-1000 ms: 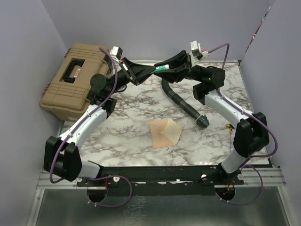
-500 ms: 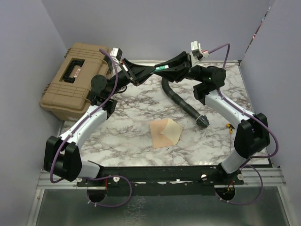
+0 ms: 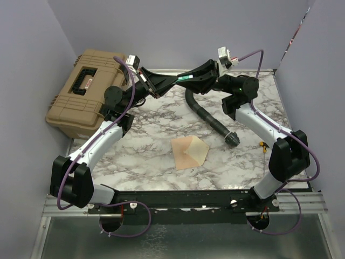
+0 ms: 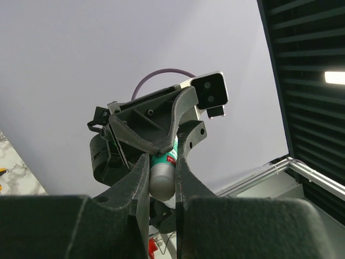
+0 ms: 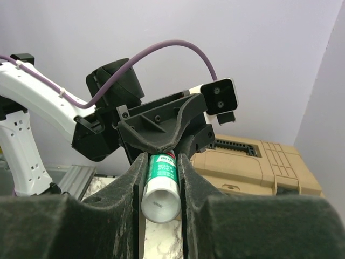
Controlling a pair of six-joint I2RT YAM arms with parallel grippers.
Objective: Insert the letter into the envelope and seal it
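The brown envelope [image 3: 188, 152] lies flat on the marble table, its paler triangular flap open toward the right. No separate letter shows; I cannot tell whether it is inside. Both grippers meet in the air over the back of the table, far from the envelope. They hold one green glue stick [image 3: 181, 79] between them, one at each end. My left gripper [image 3: 171, 81] is shut on its grey rounded end [image 4: 161, 181]. My right gripper [image 3: 187, 78] is shut on its green body near the white end [image 5: 160, 189].
A tan hard case [image 3: 86, 91] stands at the back left, partly off the table [image 3: 140, 145]. A black ribbed hose [image 3: 210, 116] curves across the back right. A small yellow object [image 3: 263, 145] lies by the right arm. Purple walls close in the sides.
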